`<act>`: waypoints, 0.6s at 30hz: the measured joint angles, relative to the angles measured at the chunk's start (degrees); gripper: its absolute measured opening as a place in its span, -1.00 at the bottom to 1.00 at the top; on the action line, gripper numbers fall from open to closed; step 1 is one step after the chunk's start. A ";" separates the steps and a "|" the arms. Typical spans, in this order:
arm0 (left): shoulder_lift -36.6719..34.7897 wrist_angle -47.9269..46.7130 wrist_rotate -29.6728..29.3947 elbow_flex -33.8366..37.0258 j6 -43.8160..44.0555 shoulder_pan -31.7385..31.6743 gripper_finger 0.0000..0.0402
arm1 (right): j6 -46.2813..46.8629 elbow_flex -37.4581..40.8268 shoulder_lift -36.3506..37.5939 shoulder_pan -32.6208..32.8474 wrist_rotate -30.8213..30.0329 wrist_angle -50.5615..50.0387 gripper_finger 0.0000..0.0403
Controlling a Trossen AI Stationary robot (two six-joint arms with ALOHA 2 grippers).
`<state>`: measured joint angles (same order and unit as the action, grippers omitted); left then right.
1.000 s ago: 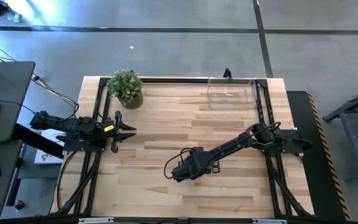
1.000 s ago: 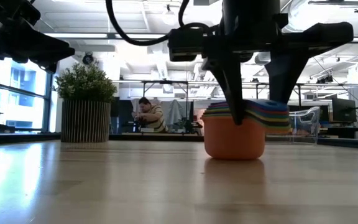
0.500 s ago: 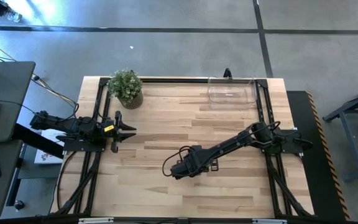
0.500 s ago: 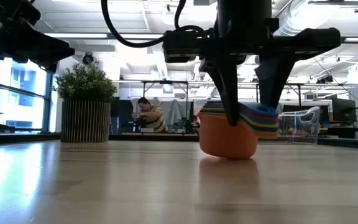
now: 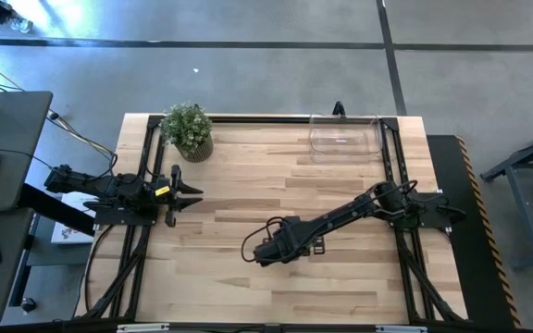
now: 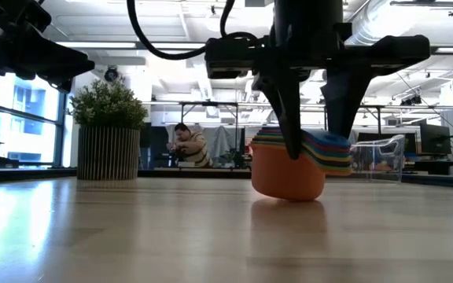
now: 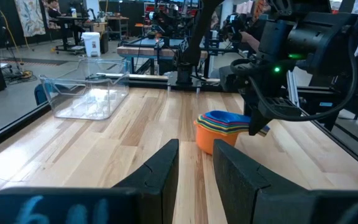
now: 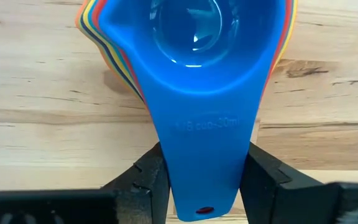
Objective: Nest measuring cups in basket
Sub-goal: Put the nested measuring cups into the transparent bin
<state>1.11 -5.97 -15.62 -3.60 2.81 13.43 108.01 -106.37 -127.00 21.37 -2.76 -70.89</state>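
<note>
Near the middle of the high view, slightly low, the right gripper [image 5: 268, 250] clamps the stacked handles of the nested measuring cups [image 6: 297, 161], blue cup [image 8: 199, 74] innermost, orange cup [image 6: 287, 174] outermost; the stack tilts, resting on the counter [image 5: 248, 185]. At upper right stands the clear basket [image 5: 344, 138], well apart. At far left the left gripper [image 5: 191, 193] hovers, fingers slightly parted, grasping nothing
</note>
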 joint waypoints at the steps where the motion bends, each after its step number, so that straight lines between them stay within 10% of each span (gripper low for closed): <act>1: 0.02 0.01 0.00 0.00 0.00 -0.01 -0.55 | 0.04 -0.18 0.00 0.00 -0.12 -0.10 -0.36; 18: 0.01 0.01 -0.01 0.00 0.00 0.00 -0.55 | 2.13 -0.83 0.98 0.79 -3.26 -2.10 -0.37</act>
<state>1.11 -5.97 -15.63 -3.60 2.81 13.42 110.13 -107.20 -126.02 22.16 -6.03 -72.99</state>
